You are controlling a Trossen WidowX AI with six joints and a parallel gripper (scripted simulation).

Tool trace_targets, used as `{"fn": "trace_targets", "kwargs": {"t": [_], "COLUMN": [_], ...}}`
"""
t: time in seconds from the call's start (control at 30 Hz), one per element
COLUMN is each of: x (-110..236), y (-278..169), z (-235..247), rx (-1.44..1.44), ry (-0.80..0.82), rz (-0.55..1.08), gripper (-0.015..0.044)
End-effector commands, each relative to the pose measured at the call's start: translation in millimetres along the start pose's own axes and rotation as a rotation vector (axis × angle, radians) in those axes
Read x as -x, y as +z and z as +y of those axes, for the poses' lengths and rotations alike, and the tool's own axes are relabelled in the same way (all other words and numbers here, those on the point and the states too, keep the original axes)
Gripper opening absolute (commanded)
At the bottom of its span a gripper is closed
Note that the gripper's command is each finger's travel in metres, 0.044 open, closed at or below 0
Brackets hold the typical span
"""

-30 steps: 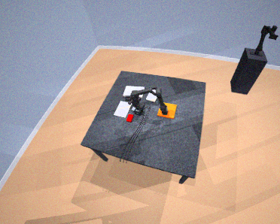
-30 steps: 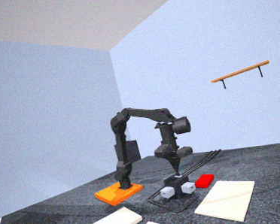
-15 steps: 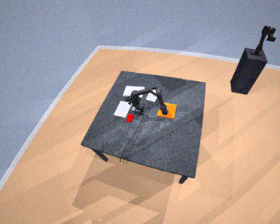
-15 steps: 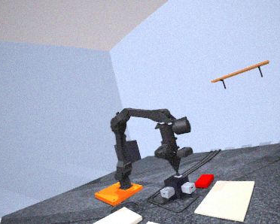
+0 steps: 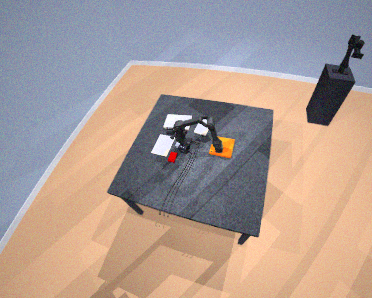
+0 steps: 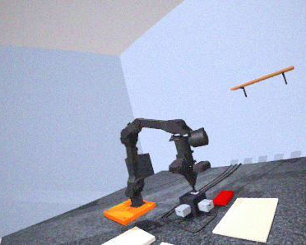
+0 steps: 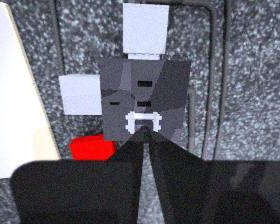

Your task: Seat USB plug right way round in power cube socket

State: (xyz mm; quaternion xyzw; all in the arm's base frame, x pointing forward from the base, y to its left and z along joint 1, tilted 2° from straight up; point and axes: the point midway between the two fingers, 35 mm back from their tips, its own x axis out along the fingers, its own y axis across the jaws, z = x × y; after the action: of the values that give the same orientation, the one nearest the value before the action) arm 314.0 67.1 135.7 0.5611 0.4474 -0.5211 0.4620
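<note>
The dark grey power cube (image 7: 164, 85) (image 6: 191, 201) (image 5: 184, 148) stands on the table with several slots on its top face. The USB plug (image 7: 143, 121) shows as a small white-rimmed piece over the near edge of that top face. My gripper (image 7: 145, 136) (image 6: 193, 188) (image 5: 185, 144) points down over the cube and is shut beside the plug. The fingers hide the plug's body, so I cannot tell how deep it sits. Two white plugs stick out of the cube's sides, one (image 7: 144, 27) (image 6: 206, 205) at the far side and one (image 7: 80, 94) (image 6: 183, 210) at the left in the wrist view.
A red block (image 7: 89, 149) (image 6: 223, 197) (image 5: 172, 156) lies close beside the cube. White sheets (image 7: 12, 100) (image 6: 247, 218) (image 5: 162, 145) lie flat nearby. Dark cables (image 7: 212, 75) (image 6: 220, 174) run across the table. The arm's orange base (image 6: 127, 210) (image 5: 223, 146) sits to the left of the cube in the exterior view.
</note>
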Motion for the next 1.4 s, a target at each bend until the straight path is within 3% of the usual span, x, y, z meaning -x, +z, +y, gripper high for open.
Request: {"fn": "trace_targets", "kwargs": {"t": [0.0,1.1,1.23,1.37], "x": [-1.8,-2.2,-0.7,-0.7], "y": [-0.1,-0.1,0.0,0.0], "z": [0.3,0.3,0.1,0.1], "rx": [0.004,0.004,0.000,0.000], "ry": [0.000,0.000,0.001,0.001], "rz": [0.000,0.000,0.000,0.000], "gripper": [0.0000,0.0000,0.0095,0.0095]}}
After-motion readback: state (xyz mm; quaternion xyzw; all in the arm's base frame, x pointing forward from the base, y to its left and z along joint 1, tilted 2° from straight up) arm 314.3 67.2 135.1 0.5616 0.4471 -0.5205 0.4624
